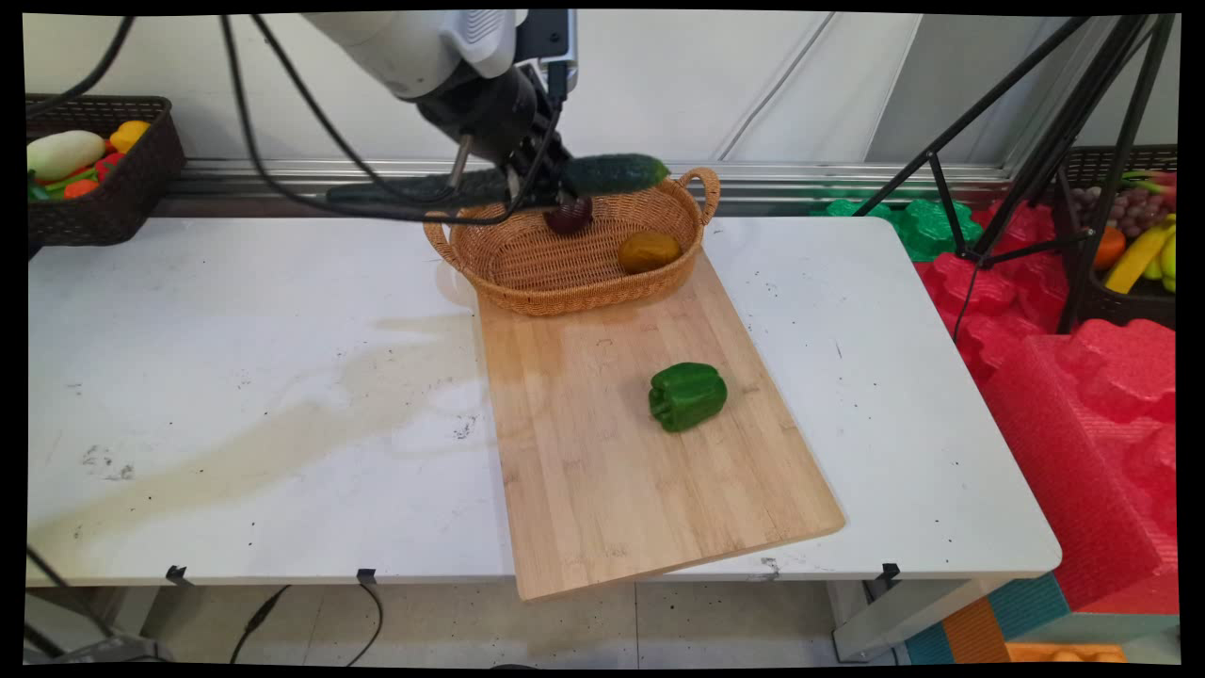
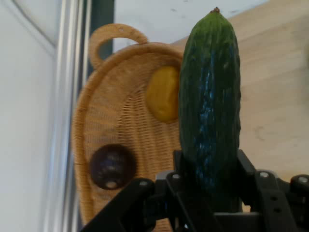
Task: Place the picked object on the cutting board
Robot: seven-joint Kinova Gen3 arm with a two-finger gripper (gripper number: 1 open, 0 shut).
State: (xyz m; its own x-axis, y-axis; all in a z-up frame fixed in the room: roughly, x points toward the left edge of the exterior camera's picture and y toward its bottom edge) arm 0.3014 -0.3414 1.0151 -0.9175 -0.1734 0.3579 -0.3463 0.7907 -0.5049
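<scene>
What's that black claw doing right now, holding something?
Gripper: jaws closed on the cucumber, held above the wicker basket.

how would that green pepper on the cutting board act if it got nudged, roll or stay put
The green pepper lies on its side on the wooden board, so it might rock, but its lumpy lobes would probably stop a clean roll. Its glossy skin suggests it could slide on the smooth wood. It looks hollow, likely light for its size.

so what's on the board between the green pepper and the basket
Nothing. In the main view the stretch of cutting board between the green pepper and the wicker basket is bare wood. The claw holds a cucumber above the basket.
</scene>
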